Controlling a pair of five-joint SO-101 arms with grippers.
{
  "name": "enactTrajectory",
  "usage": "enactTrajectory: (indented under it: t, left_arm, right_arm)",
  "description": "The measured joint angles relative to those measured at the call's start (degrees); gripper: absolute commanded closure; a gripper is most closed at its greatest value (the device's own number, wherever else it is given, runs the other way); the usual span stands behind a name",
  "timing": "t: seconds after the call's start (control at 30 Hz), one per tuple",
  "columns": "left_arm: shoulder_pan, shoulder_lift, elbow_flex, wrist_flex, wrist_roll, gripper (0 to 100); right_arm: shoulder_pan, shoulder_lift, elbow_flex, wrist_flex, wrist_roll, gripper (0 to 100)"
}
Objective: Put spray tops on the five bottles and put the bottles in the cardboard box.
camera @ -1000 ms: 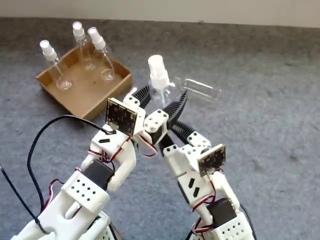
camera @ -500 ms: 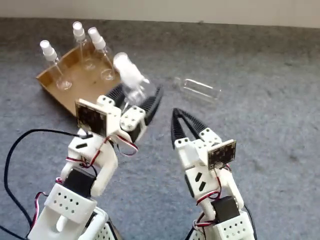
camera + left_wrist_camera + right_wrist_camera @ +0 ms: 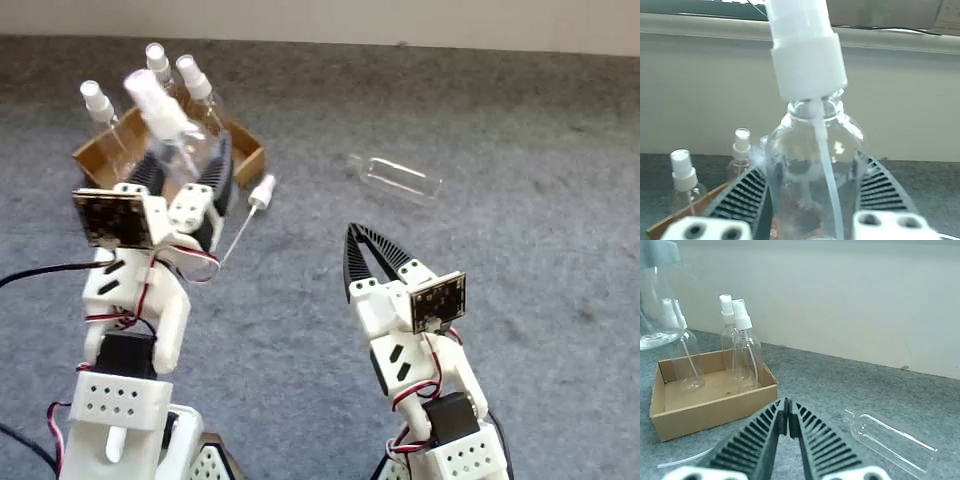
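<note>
Left gripper (image 3: 187, 168) is clamped on a capped bottle (image 3: 810, 150), holding it up over the near edge of the cardboard box (image 3: 710, 412). Three other capped bottles (image 3: 742, 350) stand inside the box. Right gripper (image 3: 353, 240) is squeezed closed on nothing, above the table (image 3: 520, 300). One bare bottle (image 3: 400, 178) lies on its side well apart from the box, and a loose spray top (image 3: 262, 190) lies just beside the box.

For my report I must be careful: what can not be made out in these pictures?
High view: the left pincer and its bottle cover part of the box.
Left wrist view: the lower edge cuts off that bottle's base.
Right wrist view: the right pincer hides the head of the loose spray top; the left edge cuts the held bottle.
</note>
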Motion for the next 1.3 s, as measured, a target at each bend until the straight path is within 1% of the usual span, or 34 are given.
enactTrajectory:
  t: [0.07, 0.17, 0.23, 0.4, 0.53, 0.63, 0.8, 0.93, 1.0, 1.13, 1.3]
  left_arm:
    - [-2.11, 1.76, -0.09, 0.00, 0.00, 96]
    - [-4.84, 8.44, 0.00, -1.32, 0.00, 96]
    - [-6.33, 14.59, -0.44, -4.84, 0.00, 96]
    - [-9.58, 29.45, -1.85, -17.67, 0.00, 96]
    - [-9.67, 38.68, -2.02, -26.11, 0.00, 96]
    - [-9.67, 44.48, -4.13, -29.71, 0.00, 96]
    - [-9.85, 54.33, -10.64, -31.21, 0.00, 96]
    - [-11.60, 60.75, -14.51, -32.44, 0.00, 96]
    - [-12.31, 63.12, -14.77, -35.60, 0.00, 96]
    - [-12.66, 67.87, -14.77, -44.57, 0.00, 96]
    - [-12.66, 73.23, -15.12, -49.41, 0.00, 96]
  right_arm:
    - [0.00, 0.00, 0.00, 0.00, 0.00, 99.3]
    - [0.00, 0.00, 0.00, 0.00, 0.00, 99.3]
    - [0.00, 0.00, 0.00, 0.00, 0.00, 99.3]
    - [0.18, 0.00, 0.00, 0.00, 0.00, 99.3]
    - [0.18, 0.00, 0.00, 0.00, 0.00, 99.3]
    - [0.18, 0.00, 0.00, 0.00, 0.00, 99.3]
    - [0.18, 0.00, 0.00, 0.00, 0.00, 99.3]
    - [0.18, 0.00, 0.00, 0.00, 0.00, 99.3]
    - [0.18, 0.00, 0.00, 0.00, 0.00, 99.3]
    - [0.18, 0.00, 0.00, 0.00, 0.00, 99.3]
    - [0.18, 0.00, 0.00, 0.00, 0.00, 99.3]
